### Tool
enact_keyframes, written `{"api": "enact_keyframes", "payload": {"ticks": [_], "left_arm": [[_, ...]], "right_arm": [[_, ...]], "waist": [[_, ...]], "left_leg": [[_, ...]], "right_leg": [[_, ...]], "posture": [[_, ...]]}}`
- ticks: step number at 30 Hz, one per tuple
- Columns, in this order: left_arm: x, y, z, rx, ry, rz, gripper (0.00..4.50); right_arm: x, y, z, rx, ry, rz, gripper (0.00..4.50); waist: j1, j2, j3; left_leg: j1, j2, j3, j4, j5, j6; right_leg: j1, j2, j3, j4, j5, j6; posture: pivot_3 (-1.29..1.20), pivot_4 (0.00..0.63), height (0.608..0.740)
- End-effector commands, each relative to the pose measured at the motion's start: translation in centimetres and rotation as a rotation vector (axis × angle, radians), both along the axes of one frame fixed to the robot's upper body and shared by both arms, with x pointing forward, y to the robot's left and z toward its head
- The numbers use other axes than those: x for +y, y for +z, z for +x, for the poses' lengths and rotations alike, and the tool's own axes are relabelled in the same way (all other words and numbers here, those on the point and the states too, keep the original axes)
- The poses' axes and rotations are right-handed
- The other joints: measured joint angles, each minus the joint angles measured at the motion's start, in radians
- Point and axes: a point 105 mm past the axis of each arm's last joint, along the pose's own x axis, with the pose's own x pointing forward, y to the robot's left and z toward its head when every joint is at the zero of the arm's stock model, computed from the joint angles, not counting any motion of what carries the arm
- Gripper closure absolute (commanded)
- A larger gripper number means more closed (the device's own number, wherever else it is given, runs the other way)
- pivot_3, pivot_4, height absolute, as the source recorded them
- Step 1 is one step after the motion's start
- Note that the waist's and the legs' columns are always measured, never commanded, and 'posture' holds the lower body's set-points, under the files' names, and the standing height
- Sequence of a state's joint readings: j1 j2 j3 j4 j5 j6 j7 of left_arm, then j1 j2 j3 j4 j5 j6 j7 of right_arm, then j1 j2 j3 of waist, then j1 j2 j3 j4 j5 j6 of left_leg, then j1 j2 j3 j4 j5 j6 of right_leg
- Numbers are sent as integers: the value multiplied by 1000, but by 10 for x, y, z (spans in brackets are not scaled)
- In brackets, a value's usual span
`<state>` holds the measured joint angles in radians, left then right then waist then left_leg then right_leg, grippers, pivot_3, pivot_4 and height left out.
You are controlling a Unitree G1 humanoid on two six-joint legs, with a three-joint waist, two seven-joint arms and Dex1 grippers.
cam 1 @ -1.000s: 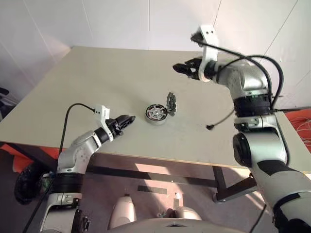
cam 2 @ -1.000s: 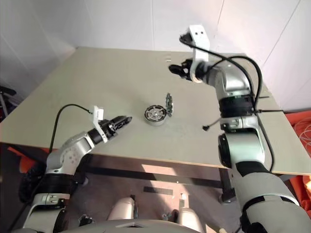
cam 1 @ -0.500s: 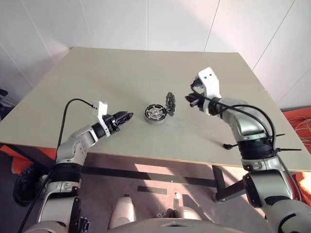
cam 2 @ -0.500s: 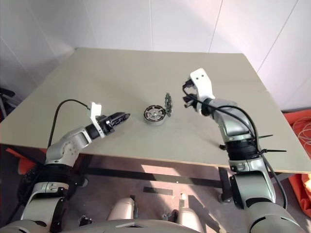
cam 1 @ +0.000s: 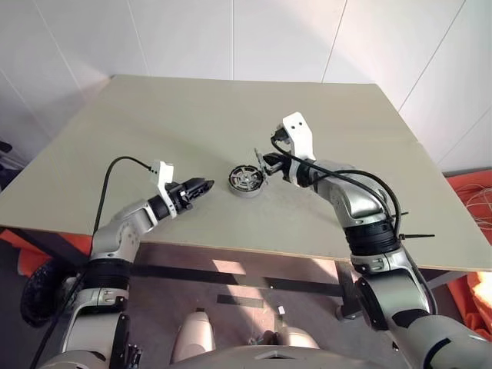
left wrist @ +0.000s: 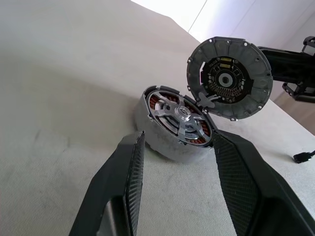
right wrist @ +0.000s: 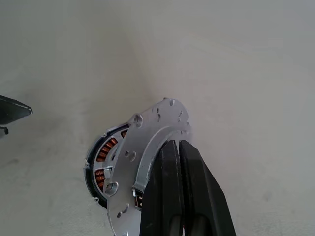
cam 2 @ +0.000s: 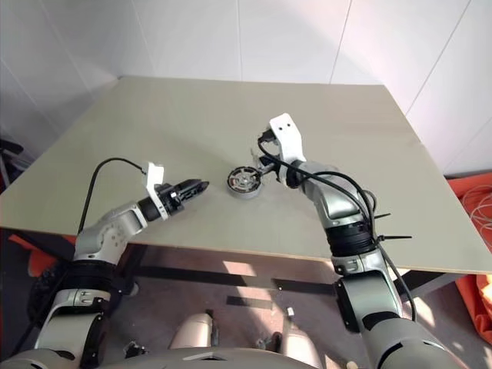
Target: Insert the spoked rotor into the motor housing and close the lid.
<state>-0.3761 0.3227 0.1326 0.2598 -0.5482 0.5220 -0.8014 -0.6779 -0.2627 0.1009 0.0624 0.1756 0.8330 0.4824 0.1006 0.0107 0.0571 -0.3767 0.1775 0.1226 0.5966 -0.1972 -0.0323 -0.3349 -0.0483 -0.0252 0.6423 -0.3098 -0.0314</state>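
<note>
Spoked rotor (left wrist: 183, 119) sits inside motor housing (cam 1: 246, 179), copper windings visible around it; housing lies near desk (cam 1: 192, 115) middle, toward front edge. Lid (left wrist: 229, 78) stands upright, hinged at housing's right rim. Right gripper (cam 1: 268, 164), fingers pressed together, touches lid's outer face. Left gripper (cam 1: 204, 186), fingers spread, empty, hovers beside housing on left, apart from it.

Matt beige bench (cam 1: 184, 115), faintly grainy up close. The motor housing (left wrist: 173, 129) shows brushed silver metal with coppery windings, its spoked rotor (left wrist: 183, 118) bright and satiny. The lid (left wrist: 229, 78) is dull grey cast metal. The left gripper (left wrist: 178, 187) fingers (left wrist: 132, 172) are black, finely textured.
</note>
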Motion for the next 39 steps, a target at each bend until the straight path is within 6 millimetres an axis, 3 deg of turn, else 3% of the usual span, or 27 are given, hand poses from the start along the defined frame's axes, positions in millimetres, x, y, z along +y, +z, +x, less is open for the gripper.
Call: {"api": "enact_keyframes", "payload": {"ticks": [1,7,13,26,39], "left_arm": [[4,17,2,-61,19,-12,2200],[10,27,9,-91,55,-4,2200],[18,34,15,-114,83,4,2200],[33,42,17,-132,123,18,2200],[39,50,21,-148,137,26,2200]], "right_arm": [[9,23,-3,-53,55,34,4467],[6,20,10,-47,18,46,4467],[13,-7,10,21,58,48,4467],[15,-22,29,45,9,75,4467],[21,-49,30,75,-4,63,4467]], "waist": [[1,0,0],[-1,0,0],[-1,0,0],[-4,0,0],[-4,0,0]], "left_leg": [[0,0,0,0,0,0],[0,0,0,0,0,0],[0,0,0,0,0,-1],[0,1,0,0,0,-1],[0,1,0,0,0,-1]], "right_leg": [[0,0,0,0,0,0],[0,0,0,0,0,0],[0,0,0,0,0,0],[0,0,0,0,0,0],[0,0,0,0,0,0]], "posture": [[0,0,740],[0,0,740],[0,0,740],[0,0,740],[0,0,740]]}}
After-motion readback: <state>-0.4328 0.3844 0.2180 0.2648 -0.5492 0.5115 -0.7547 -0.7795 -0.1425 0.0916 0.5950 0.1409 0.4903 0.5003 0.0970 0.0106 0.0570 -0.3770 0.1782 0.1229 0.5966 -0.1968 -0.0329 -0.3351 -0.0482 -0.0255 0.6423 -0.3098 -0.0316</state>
